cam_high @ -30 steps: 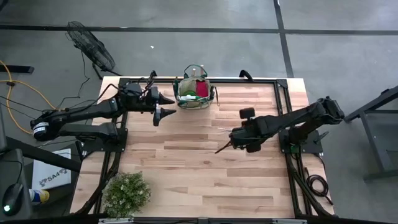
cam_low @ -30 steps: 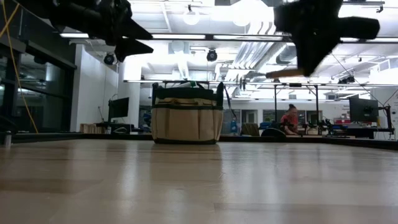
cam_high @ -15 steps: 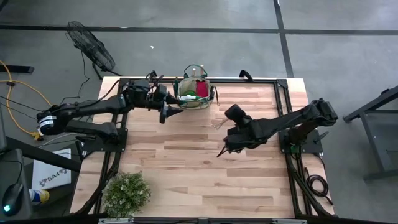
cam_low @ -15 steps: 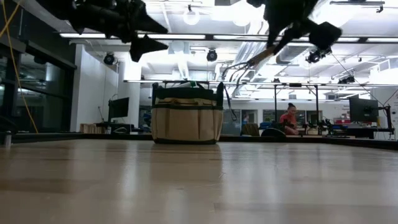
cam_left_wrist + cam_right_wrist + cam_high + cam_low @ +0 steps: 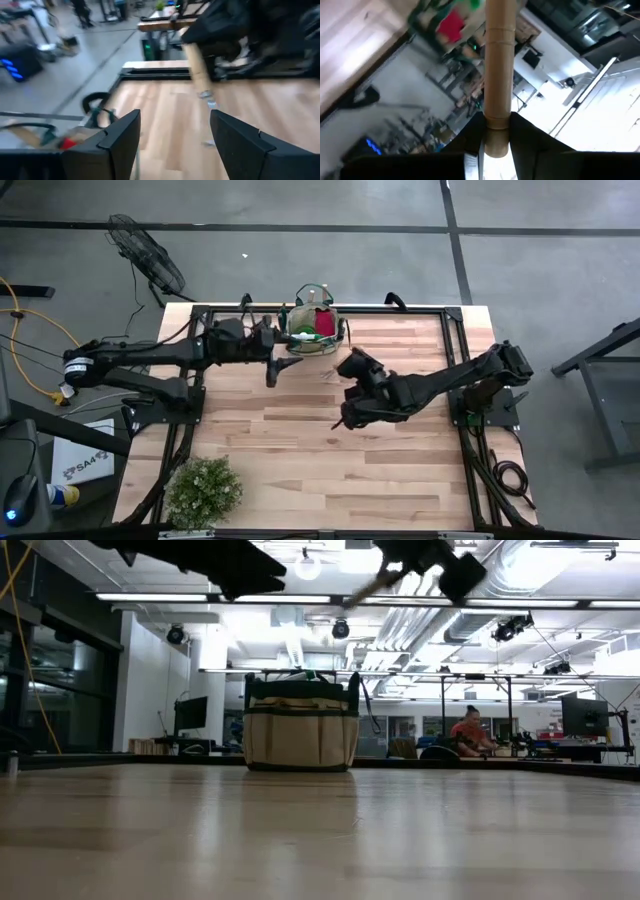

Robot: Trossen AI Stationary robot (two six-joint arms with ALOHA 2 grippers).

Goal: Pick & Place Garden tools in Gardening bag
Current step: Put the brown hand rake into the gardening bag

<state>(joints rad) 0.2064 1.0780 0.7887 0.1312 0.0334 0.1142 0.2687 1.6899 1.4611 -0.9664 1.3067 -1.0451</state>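
- High view: My left gripper (image 5: 283,358) is hovering with its fingers spread wide just left of the gardening bag (image 5: 314,330), which is standing at the upper centre of the frame on the wooden table (image 5: 400,470). Red and green tools are showing inside the bag. My right gripper (image 5: 352,380) is reaching in from the right at mid-frame, clamping a wooden-handled tool (image 5: 342,417) whose thin metal prongs are pointing toward the left. A bushy plant (image 5: 203,489) is sitting at the lower left.
- Low view: The bag (image 5: 300,730) is standing upright at centre, well back on the table. Both my arms are hanging along the top edge, the wooden handle (image 5: 372,586) slanting at upper centre. A person in red (image 5: 467,730) is sitting far off at right.
- Left wrist view: My two dark fingers (image 5: 120,137) are standing apart, holding nothing, with the wooden handle (image 5: 195,65) beyond them.
- Right wrist view: My jaws are closing tight on the wooden handle (image 5: 499,60), the bag (image 5: 452,22) blurring at upper left.
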